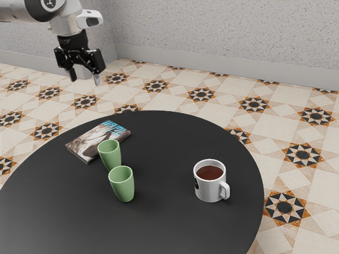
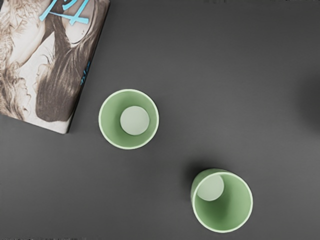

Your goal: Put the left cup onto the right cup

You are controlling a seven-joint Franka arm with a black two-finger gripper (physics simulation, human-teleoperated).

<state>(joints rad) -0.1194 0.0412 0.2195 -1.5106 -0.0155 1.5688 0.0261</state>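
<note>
Up at the exterior view's upper left, the arm's black two-finger gripper [image 1: 85, 80] hovers high, well clear of everything on the round black tabletop [image 1: 159, 227]. Its fingers are spread apart with nothing between them.

Down on the tabletop there are two pale green, handleless plastic cups, both upright with their mouths open to the ceiling. The magazine-side green cup [image 1: 109, 154] sits farther toward the exterior view's left. It is just beside the corner of a flat magazine with a sepia cover photo and blue lettering [image 1: 92, 140]. From the wrist view, that same cup [image 2: 128, 119] shows a thin strip of dark tabletop [image 2: 225, 75] between its rim and the magazine [image 2: 45, 65], so it is close but not touching.

The second green cup [image 1: 121, 183] stands a little toward the exterior view's right and nearer the camera. It is near its twin but apart from it, with clear tabletop between them. In the wrist view it [image 2: 222, 200] sits diagonally off from the first, and the pale bottoms of both are visible down inside. Nothing is stacked, and each cup rests on the tabletop on its own.

Well apart from the pair, toward the exterior view's right, stands a white ceramic mug filled with a dark brown drink [image 1: 211, 180]. It is upright, and its handle points to the exterior view's right.
</note>
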